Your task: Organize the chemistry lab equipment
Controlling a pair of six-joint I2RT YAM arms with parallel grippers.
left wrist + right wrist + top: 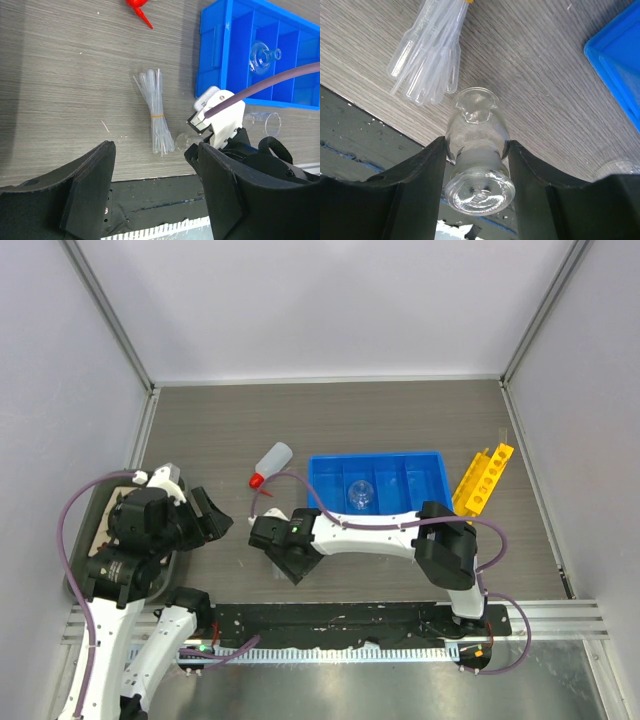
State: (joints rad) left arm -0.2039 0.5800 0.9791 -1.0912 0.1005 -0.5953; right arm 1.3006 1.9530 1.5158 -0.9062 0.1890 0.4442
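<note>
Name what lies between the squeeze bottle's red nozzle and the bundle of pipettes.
Nothing lies there. The left wrist view shows only bare wood-grain table between the red nozzle and the pipette bundle.

Left wrist view's edges cut off the squeeze bottle [137, 6] above and the blue bin [210, 60] at right.
</note>
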